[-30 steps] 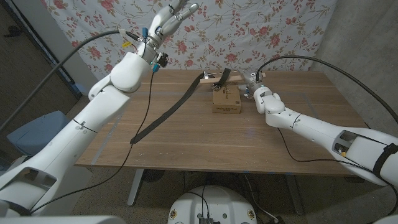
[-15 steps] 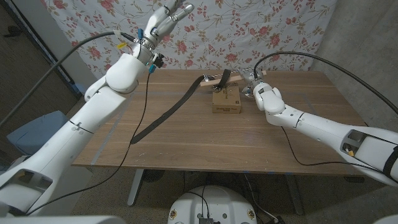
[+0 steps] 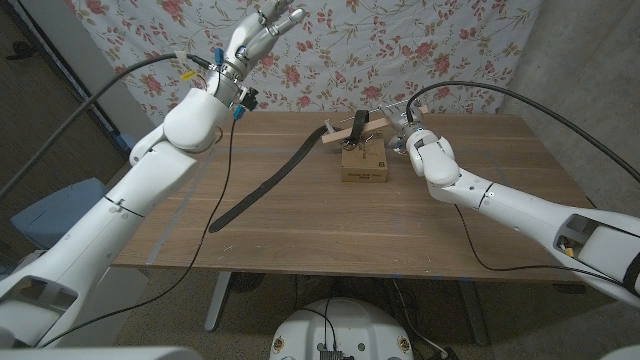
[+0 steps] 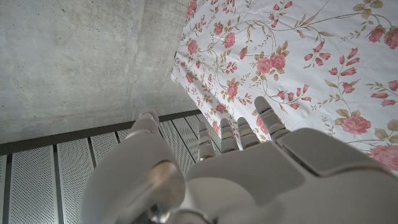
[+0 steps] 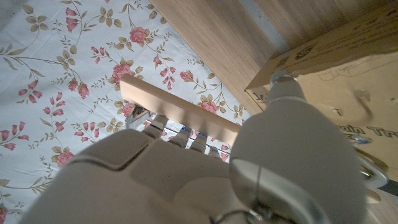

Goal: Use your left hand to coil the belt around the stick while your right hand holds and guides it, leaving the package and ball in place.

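Meanwhile right robot hand (image 3: pixel 412 138) holds stick (image 3: pixel 345 135).

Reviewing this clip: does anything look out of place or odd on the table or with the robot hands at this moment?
One thing: the left robot hand, meant to coil the belt, is raised high before the floral curtain, fingers apart, holding nothing. Most of the belt trails loose across the table. The right robot hand holds the stick above the package.

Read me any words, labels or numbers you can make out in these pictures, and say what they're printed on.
"Tr": the start of a larger dark word on the cardboard package, cut off at the right wrist picture's edge.
Small dark print near the package's corner, right wrist view: blurred, unreadable.
Dark mark on the package top, head view: too small to read.
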